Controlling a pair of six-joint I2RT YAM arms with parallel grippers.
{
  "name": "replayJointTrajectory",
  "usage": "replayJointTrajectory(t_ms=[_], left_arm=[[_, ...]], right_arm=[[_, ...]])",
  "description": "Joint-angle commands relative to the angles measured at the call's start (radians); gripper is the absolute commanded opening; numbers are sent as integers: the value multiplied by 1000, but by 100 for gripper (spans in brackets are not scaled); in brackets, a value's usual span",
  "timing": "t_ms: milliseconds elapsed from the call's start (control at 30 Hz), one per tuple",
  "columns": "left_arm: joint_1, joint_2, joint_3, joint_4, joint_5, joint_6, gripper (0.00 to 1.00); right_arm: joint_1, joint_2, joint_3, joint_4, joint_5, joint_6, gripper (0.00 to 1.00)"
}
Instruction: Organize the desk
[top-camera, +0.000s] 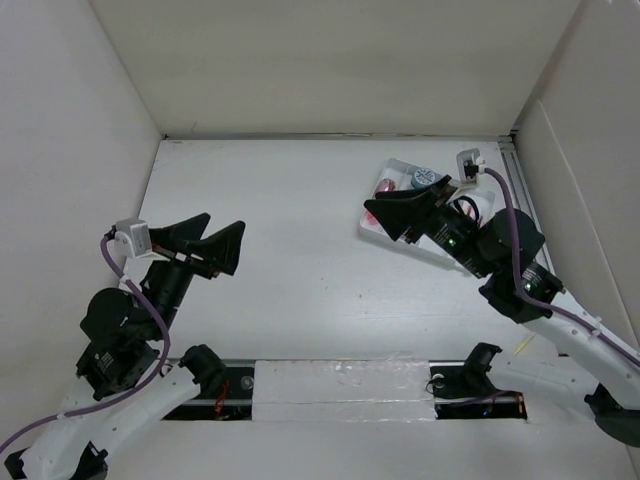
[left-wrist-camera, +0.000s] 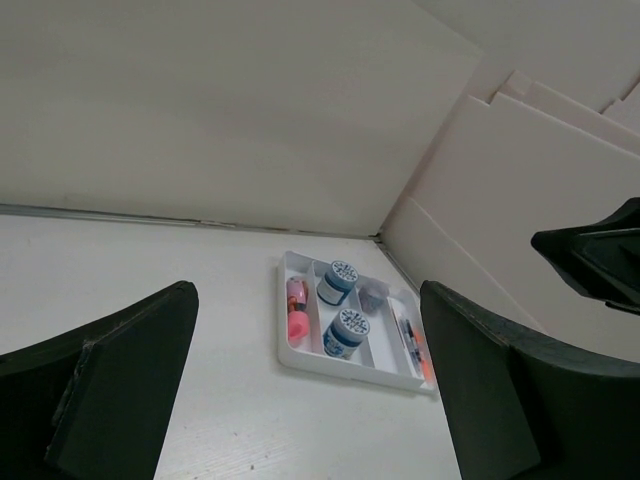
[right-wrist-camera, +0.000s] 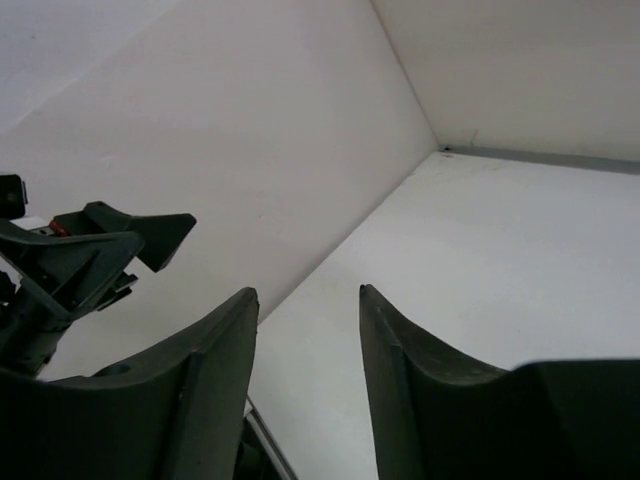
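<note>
The desk (top-camera: 300, 200) is a plain white tabletop; it also shows in the left wrist view (left-wrist-camera: 120, 260) and the right wrist view (right-wrist-camera: 500, 230). At its far right stands a small white tray (top-camera: 398, 166) with compartments. In the left wrist view the tray (left-wrist-camera: 340, 364) holds two blue jars (left-wrist-camera: 346, 332), a pink item (left-wrist-camera: 297, 325), a grey item (left-wrist-camera: 372, 296) and orange pens (left-wrist-camera: 418, 350). My left gripper (top-camera: 225, 222) is open and empty above the desk's left side. My right gripper (top-camera: 375, 218) is open and empty, hovering over the tray's left part and hiding it.
White walls (top-camera: 330, 60) close in the desk at the back and on both sides. A taped white strip (top-camera: 340, 385) and a rail lie along the near edge between the arm bases. A metal strip (top-camera: 515, 175) runs along the right wall.
</note>
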Motion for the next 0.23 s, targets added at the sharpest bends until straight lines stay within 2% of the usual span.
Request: replayJointTrajectory(t_ms=[0, 200], left_arm=[[4, 9, -5, 44, 18, 14, 89], [4, 3, -7, 47, 18, 17, 88]], right_arm=[[6, -1, 49, 1, 51, -27, 52], [6, 14, 44, 6, 65, -33, 60]])
